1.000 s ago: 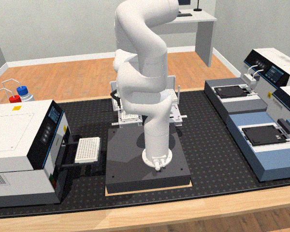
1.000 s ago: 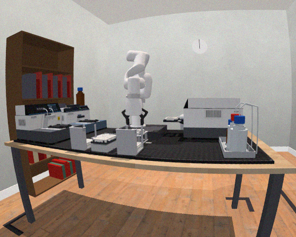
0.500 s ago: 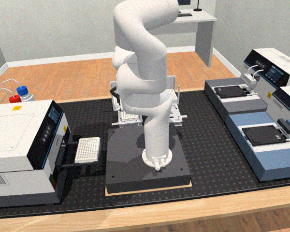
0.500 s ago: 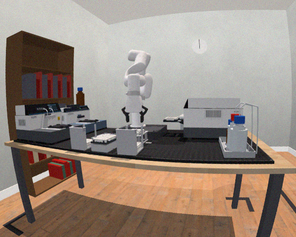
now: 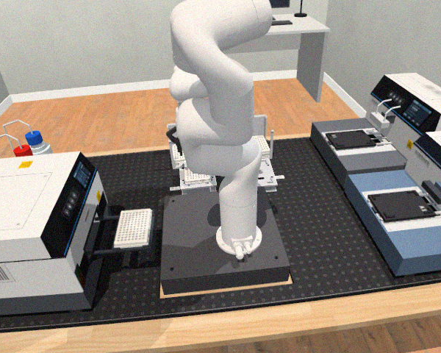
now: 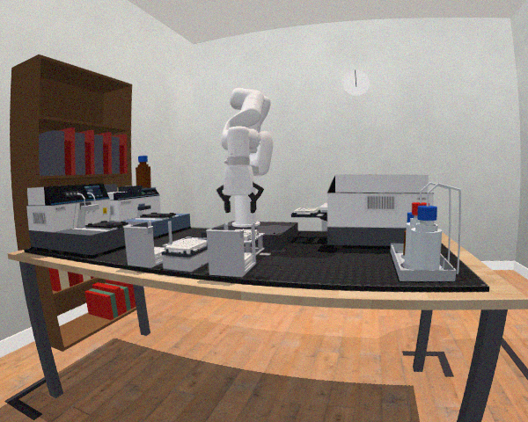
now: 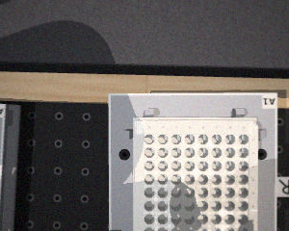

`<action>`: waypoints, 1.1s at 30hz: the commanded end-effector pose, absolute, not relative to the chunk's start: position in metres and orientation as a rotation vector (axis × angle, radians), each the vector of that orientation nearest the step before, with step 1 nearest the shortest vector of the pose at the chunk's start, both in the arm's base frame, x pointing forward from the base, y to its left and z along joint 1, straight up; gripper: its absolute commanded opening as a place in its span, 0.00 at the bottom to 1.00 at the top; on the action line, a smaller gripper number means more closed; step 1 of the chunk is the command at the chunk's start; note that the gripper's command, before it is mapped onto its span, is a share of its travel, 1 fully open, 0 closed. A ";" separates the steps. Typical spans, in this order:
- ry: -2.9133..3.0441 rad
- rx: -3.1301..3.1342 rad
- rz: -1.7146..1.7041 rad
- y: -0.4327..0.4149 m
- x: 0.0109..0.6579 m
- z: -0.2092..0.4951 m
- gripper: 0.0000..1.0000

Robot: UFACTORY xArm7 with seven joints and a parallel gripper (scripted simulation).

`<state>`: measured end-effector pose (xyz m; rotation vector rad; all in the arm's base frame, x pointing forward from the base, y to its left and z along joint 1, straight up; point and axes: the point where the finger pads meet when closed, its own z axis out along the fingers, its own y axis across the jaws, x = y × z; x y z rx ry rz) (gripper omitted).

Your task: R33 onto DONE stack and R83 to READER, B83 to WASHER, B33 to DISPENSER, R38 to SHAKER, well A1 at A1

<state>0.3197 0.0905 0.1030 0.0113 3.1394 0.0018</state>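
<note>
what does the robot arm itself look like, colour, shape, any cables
A glossy white arm of thick rounded segments on a round flanged foot with two short white connector stubs. The pincer is black with two angular fingers. No loose cables or markings show.

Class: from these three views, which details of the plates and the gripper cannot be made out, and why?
- Wrist view: the white plate is cut off by the bottom edge; no name readable.
- Top view: the arm hides the racks behind it.
- Exterior view: the open gripper is small; labels unreadable.
</note>
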 end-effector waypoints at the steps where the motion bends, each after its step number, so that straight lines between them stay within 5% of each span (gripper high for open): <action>1: 3.136 0.011 0.003 0.091 0.321 0.110 1.00; 33: 3.136 0.011 0.003 0.091 0.321 0.147 1.00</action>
